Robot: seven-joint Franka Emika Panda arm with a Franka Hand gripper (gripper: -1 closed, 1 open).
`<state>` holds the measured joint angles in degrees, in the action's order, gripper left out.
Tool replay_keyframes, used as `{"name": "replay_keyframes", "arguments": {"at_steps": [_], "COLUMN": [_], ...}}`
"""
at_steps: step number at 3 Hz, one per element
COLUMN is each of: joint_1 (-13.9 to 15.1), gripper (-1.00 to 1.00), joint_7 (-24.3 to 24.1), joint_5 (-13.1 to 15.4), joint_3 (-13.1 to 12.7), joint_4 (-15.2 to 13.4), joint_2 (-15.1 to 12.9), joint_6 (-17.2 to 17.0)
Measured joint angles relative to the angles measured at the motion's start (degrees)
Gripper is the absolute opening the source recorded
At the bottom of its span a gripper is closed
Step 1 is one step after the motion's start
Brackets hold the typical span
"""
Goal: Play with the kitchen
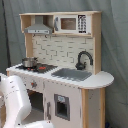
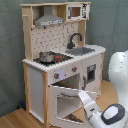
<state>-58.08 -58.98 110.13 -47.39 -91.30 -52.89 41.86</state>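
The kitchen (image 1: 65, 75) (image 2: 55, 55) is a tall white and light-wood toy unit. It carries a steel pot (image 1: 29, 62) (image 2: 47, 56) on the hob, a black faucet (image 1: 83, 59) (image 2: 75, 39) over a grey sink (image 1: 72, 74) (image 2: 82, 50), a range hood (image 1: 38, 29) and a small microwave (image 1: 70, 23). In the second exterior view the oven door (image 2: 67, 100) hangs open, swung outward on its left-hand hinge. My gripper (image 2: 82, 95) is at that door's free edge. In the first exterior view my white arm (image 1: 15, 100) covers the oven area and hides the gripper.
A grey curtain (image 1: 115, 50) hangs behind the kitchen. The wooden floor (image 2: 15, 117) lies in front of it. My arm's white base (image 2: 120, 65) rises at the second exterior view's right, close to the kitchen's sink side. Knobs (image 2: 59, 75) sit above the oven opening.
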Motion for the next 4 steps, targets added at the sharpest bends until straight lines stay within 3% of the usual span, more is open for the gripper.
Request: {"name": "replay_keyframes", "arguments": {"at_steps": [1, 4], "joint_1": [0.7, 4.53], "gripper": [1.0, 1.0], "joint_7": [-6.28, -22.91], "joint_5": [-1.8, -9.78], "joint_3": [0.0, -1.63], "joint_4": [-0.23, -5.06], "joint_2": [-0.92, -0.65], "joint_6": [-0.75, -3.56]}}
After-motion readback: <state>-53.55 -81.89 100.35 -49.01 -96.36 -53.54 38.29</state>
